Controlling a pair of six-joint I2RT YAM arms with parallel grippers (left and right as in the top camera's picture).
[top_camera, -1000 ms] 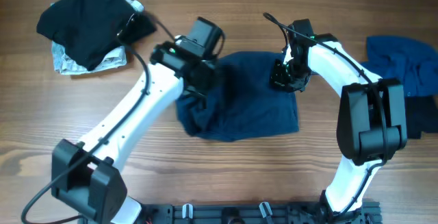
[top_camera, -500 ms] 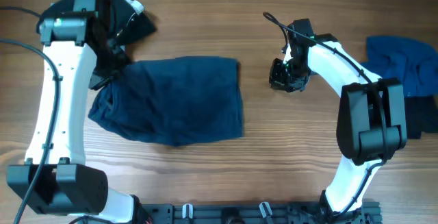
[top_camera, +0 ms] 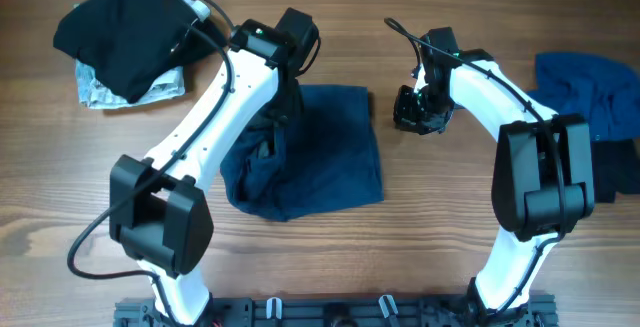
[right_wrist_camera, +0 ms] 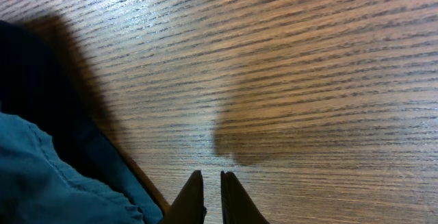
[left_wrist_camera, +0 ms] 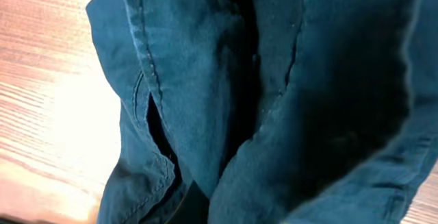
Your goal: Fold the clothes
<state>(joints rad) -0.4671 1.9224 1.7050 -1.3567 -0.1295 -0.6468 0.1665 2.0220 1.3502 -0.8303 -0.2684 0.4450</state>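
Navy shorts [top_camera: 325, 152] are laid bunched at the middle of the table [top_camera: 450, 227], with the left gripper [top_camera: 284, 102] at their upper-left edge.
The left wrist view is filled by the cloth, seams and a pocket slit visible; the left fingers are closed on it. The right gripper [right_wrist_camera: 209, 179] is held just beside the shorts' right edge, fingers nearly together, nothing between them. A black garment [top_camera: 120, 27] on a pale one [top_camera: 100, 89] is noted far left, a blue garment [top_camera: 590, 82] far right.

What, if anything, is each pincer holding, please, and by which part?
The left pincer seems to grip the shorts by a bunched fold near their far edge; the right pincer holds nothing.
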